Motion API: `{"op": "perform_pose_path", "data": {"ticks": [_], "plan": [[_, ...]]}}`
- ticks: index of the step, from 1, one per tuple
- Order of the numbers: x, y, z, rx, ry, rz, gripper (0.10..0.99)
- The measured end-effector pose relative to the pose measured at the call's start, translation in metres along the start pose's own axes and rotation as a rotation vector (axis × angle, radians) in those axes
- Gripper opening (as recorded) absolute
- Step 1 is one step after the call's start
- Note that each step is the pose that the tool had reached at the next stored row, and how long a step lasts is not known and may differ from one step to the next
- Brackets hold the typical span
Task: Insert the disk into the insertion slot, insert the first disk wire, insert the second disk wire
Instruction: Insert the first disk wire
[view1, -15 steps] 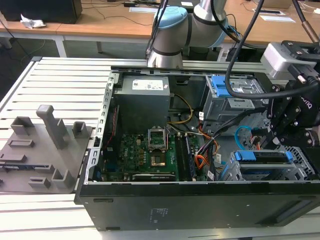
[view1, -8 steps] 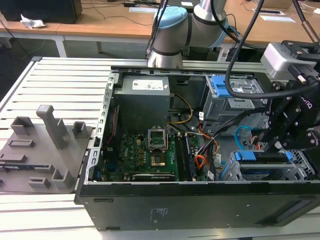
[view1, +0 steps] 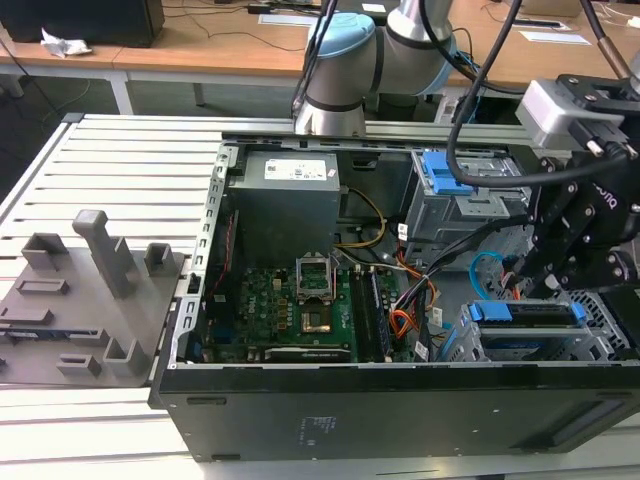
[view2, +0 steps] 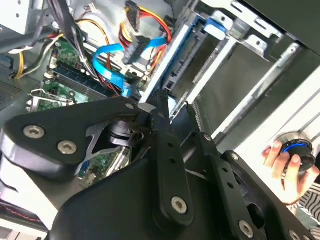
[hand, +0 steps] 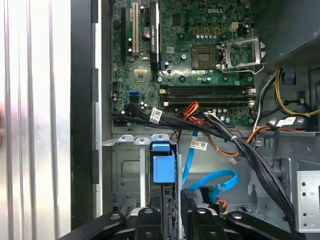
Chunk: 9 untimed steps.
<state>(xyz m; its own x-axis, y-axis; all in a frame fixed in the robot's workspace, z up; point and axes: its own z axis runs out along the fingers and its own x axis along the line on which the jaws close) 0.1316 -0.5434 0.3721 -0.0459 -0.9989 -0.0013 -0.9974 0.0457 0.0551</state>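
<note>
Disk (view1: 530, 312): silver-grey drive in a bright blue carrier, standing on edge inside the insertion slot (view1: 600, 340), at the computer case's (view1: 400, 410) near corner on the exterior view's right
Gripper (view1: 545, 275): black, directly over the disk; the jaws do not pinch it
Second disk wire (hand: 212, 181): light-blue loop beside the slot
First wrist view: green motherboard (hand: 200, 50)
Second wrist view: a person's hand (view2: 280, 162) on a round knob (view2: 296, 150)

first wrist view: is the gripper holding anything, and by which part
The gripper appears to hold nothing; the disk stands edge-on, its blue-framed end clear of the fingers.
</note>
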Motion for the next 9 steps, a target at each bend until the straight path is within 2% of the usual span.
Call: {"op": "perform_pose_path", "data": {"ticks": [5, 7, 9], "plan": [[-0.0162, -0.0012, -0.0002, 0.0, 0.0028, -0.007, 0.302], [-0.0222, -0.0038, -0.0002, 0.0, 0.0028, -0.011, 0.302], [-0.0272, -0.0093, -0.0005, 0.0, 0.0034, -0.014, 0.302]]}}
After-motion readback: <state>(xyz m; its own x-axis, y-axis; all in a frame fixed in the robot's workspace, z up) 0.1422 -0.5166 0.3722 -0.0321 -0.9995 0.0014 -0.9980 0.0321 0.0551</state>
